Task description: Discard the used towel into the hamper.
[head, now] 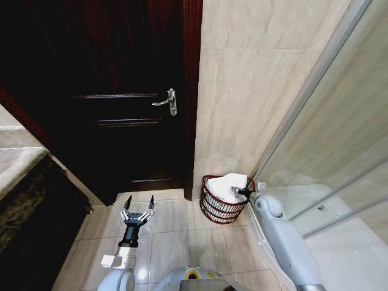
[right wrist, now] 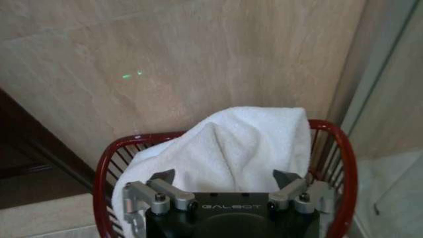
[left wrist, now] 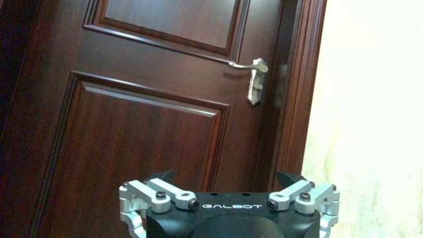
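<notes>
Over the hamper [head: 213, 209] rim, right hand [right wrist: 225, 179] spread empty above towel [right wrist: 225, 148]; left hand [head: 137, 210] open.

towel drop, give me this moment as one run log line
towel: in hamper, draped over rim | right gripper: open, at hamper rim above towel | left gripper: open, idle, facing door

The towel [right wrist: 225, 148] hides the hamper's [right wrist: 340, 163] inside, and the right hand's [right wrist: 225, 181] fingertips sink behind its body.
</notes>
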Motion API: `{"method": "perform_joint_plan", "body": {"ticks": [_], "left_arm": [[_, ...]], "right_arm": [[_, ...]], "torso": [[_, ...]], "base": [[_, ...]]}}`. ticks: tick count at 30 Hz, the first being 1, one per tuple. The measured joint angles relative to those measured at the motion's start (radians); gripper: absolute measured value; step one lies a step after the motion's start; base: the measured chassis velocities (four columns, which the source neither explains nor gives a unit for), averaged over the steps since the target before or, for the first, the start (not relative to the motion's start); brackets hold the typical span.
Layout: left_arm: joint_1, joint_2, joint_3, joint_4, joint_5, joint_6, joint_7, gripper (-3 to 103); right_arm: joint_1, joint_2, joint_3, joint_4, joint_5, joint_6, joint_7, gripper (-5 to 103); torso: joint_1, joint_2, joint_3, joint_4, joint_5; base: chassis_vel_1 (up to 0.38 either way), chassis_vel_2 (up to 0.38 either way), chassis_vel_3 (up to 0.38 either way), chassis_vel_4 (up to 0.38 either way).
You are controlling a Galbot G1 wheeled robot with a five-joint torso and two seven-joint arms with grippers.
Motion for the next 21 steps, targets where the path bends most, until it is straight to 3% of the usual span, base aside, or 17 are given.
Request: {"method": "perform_joint_plan", "body": {"ticks": [1,9,16,21], "left_arm": [[0.001,0.0,-0.001,-0.001,0.0,0.0,0.0,100],[0.003,0.002,-0.016,-0.003,-0.004,0.0,-0.004,100],[0.007,0.004,-0.039,-0.002,-0.021,-0.002,-0.005,100],[0.006,0.004,-0.045,0.0,-0.024,-0.002,-0.005,100]], "right_arm": [[0.032,0.004,-0.014,-0.044,0.0,0.002,-0.007,100],[0.157,0.031,-0.067,-0.215,-0.023,-0.013,-0.036,100],[0.198,0.078,-0.077,-0.404,-0.174,-0.021,-0.132,100],[0.221,0.102,-0.07,-0.49,-0.213,-0.021,-0.18,100]], "torso": [[0.0,0.0,0.0,0.0,0.0],[0.0,0.001,0.0,0.0002,-0.0002],[0.0,0.001,0.0,-0.0004,-0.0003],[0.0,0.001,0.0,-0.0003,-0.0007]], "base": [[0.0,0.0,0.0,0.0],[0.0,0.0,0.0,0.0],[0.0,0.0,0.0,0.0],[0.0,0.0,0.0,0.0]]}}
